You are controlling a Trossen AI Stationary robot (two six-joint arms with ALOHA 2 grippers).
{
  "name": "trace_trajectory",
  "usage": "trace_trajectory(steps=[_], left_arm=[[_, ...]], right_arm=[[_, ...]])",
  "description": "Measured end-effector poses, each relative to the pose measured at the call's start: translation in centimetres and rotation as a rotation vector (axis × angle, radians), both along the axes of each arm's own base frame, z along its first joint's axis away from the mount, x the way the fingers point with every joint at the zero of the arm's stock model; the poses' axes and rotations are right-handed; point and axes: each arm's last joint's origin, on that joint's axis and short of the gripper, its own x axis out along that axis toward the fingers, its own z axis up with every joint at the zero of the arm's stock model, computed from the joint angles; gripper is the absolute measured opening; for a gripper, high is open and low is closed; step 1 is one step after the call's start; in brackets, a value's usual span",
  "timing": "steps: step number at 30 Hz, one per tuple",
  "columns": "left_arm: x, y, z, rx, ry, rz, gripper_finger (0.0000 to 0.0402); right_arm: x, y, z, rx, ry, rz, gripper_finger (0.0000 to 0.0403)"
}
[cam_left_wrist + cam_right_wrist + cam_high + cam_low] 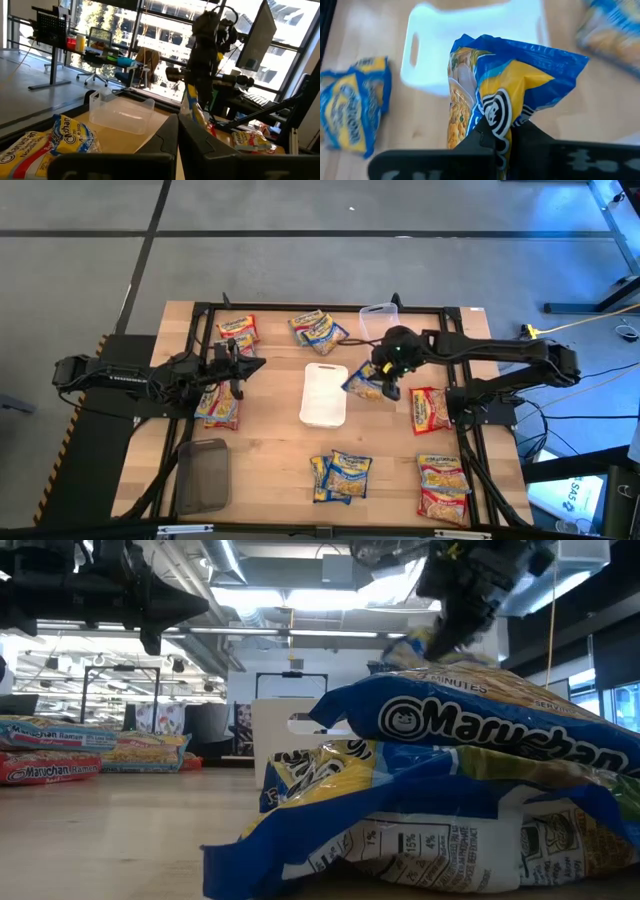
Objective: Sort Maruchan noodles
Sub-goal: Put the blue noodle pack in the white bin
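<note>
Blue-bordered packets (440, 790) stacked nearest the low camera | left gripper (236, 363) fingers closed, empty, above red packets (218, 406) at left | white tray (324, 393) centre | right gripper (385, 372) clamped on blue packet (510, 90), lifted just beside tray | red packet (429, 409) at right

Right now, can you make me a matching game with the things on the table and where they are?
Things:
1. white tray
2. clear tub
3. blue noodle packet
4. dark mesh basket

Places or states:
A. held in the shut right gripper
B. near corner on the left arm's side
C. middle of the table
D. far edge, beside the right arm

Pairs: 1-C, 2-D, 3-A, 4-B
</note>
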Motion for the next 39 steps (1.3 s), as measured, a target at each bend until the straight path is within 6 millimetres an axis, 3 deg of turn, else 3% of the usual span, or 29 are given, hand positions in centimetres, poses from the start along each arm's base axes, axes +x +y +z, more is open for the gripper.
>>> trace_trajectory(steps=[10,20,29,39], left_arm=[[0.0,0.0,-0.4,-0.026,0.037,-0.004,0.0004],[0.1,0.0,-1.1,-0.033,0.104,-0.009,0.0004],[0.1,0.0,-1.2,-0.032,0.118,-0.007,0.0004],[0.1,0.0,-1.3,-0.028,0.126,-0.007,0.0004]], right_arm=[[2.5,-0.9,3.7,-0.123,-0.128,-0.092,0.0000],[9.8,0.0,5.0,-0.269,-0.036,-0.009,0.0000],[15.2,1.0,2.3,-0.369,0.208,0.062,0.0000],[16.6,1.0,-0.6,-0.410,0.345,0.065,0.0000]])
